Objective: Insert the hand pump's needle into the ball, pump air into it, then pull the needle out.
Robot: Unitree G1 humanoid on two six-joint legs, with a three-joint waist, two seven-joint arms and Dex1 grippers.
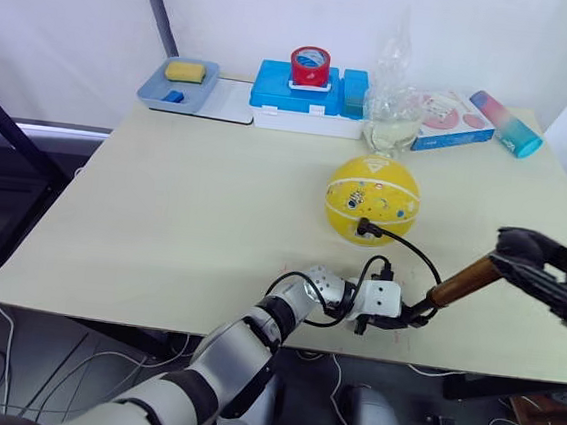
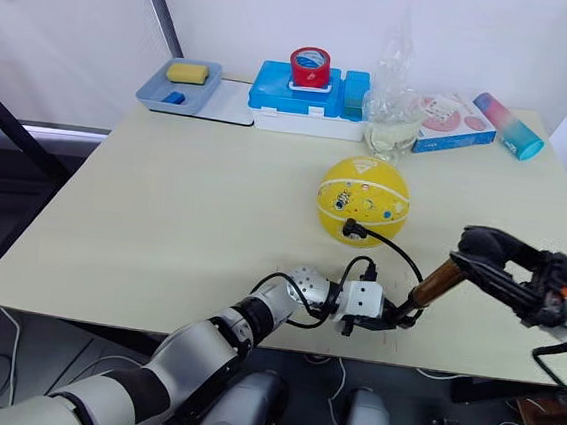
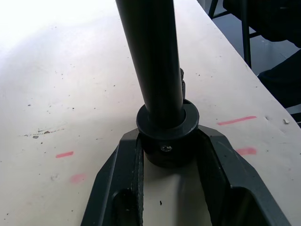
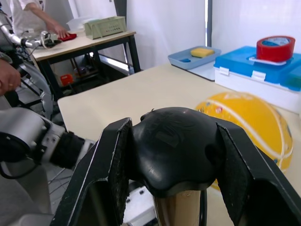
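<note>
Beige table [image 1: 162, 221] is carrying the setup. Left gripper [image 1: 406, 318] is clamping the pump's [image 1: 466, 280] black end cap [image 3: 165, 136] at the near edge. Right gripper [image 1: 530, 258] is closing around the T-handle [image 4: 174, 146] towards the near right corner, tube tilted up. Hose [image 1: 411, 247] is looping from the cap to the needle [image 1: 364, 226], seated in the ball [image 1: 372, 199] mid-table, right of centre.

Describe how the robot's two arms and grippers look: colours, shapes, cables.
The left arm is built of rounded silver-grey shells with black joint bands, ending in a white boxy wrist block. Thin black cables loop around that wrist. The left gripper has two flat, dark grey fingers with slotted cut-outs. The right arm's end is black, with an orange spot on it, and the right gripper carries two broad black fingers.
</note>
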